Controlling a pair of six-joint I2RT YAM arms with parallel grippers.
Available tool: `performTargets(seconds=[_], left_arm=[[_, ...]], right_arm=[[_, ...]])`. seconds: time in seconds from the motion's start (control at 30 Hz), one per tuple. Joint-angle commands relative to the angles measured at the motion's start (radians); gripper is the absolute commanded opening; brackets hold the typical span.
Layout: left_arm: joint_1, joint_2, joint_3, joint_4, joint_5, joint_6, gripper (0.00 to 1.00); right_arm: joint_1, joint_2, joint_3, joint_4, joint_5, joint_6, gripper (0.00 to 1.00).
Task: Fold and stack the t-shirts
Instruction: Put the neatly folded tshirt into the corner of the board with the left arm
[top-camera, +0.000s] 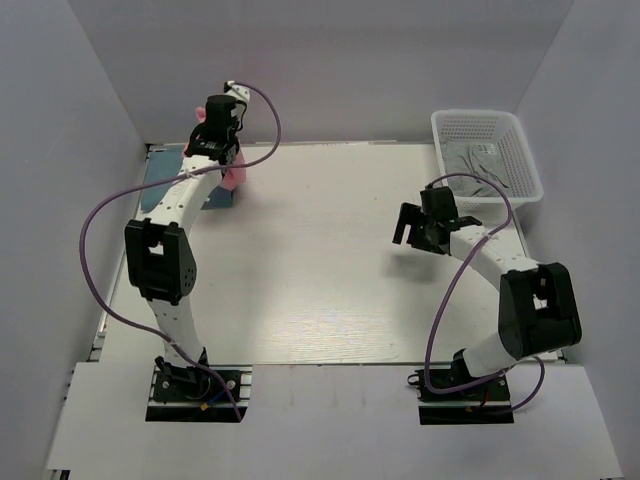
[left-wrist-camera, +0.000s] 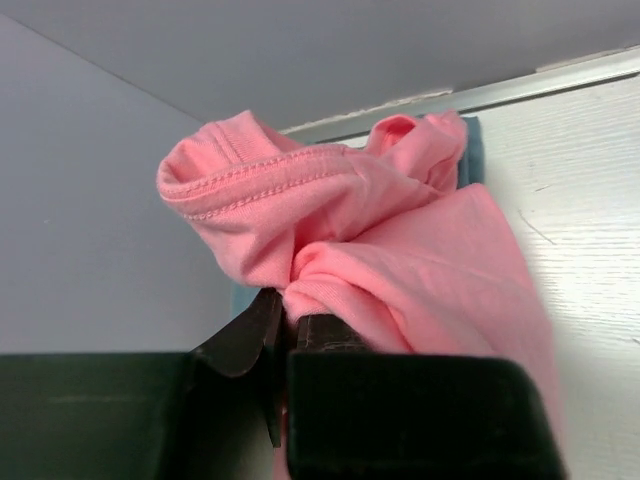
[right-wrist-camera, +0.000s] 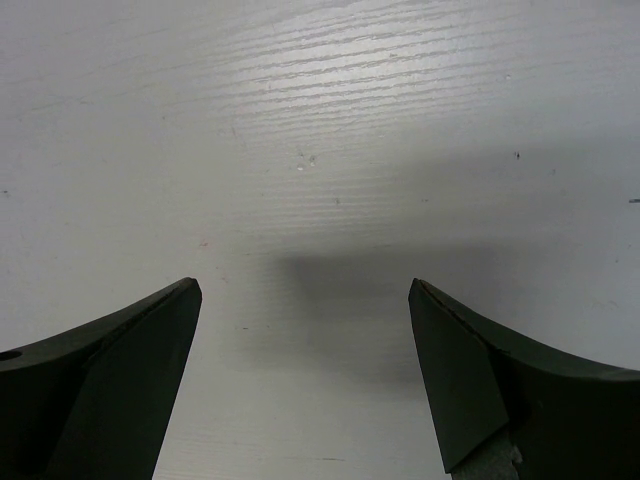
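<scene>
Top view: we saw the left gripper (top-camera: 222, 128) at the far-left corner, the salmon pink t-shirt (top-camera: 237, 176) hanging over what seemed the teal-blue t-shirt (top-camera: 214, 199);
Left wrist: its jaws were clamped on bunched pink cloth;
Right wrist: the right gripper (right-wrist-camera: 305, 300) stood spread wide above the table (right-wrist-camera: 320, 120).

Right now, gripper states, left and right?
Left gripper: closed on the bunched pink t-shirt.
Right gripper: open, holding nothing, above the table.
</scene>
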Motion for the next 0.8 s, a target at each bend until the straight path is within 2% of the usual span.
performTargets(seconds=[0.0, 0.4, 0.63, 0.7, 0.77], left_arm=[[0.043, 0.053, 0.069, -0.032, 0.058, -0.015, 0.0], [0.196, 0.266, 0.234, -0.137, 0.173, -0.111, 0.0], [0.287, 0.447, 0.445, -0.23, 0.164, -0.245, 0.0], [0.319, 0.47, 0.456, -0.255, 0.164, -0.279, 0.08], [0.328, 0.486, 0.469, -0.255, 0.175, -0.325, 0.22]], right_arm=[[-0.001, 0.018, 0.057, -0.02, 0.024, 0.002, 0.9], [-0.003, 0.072, 0.128, -0.064, 0.027, 0.005, 0.9], [-0.001, 0.092, 0.158, -0.076, 0.027, 0.003, 0.9], [0.0, 0.1, 0.161, -0.078, 0.021, 0.006, 0.9], [-0.001, 0.112, 0.168, -0.079, 0.015, 0.009, 0.9]])
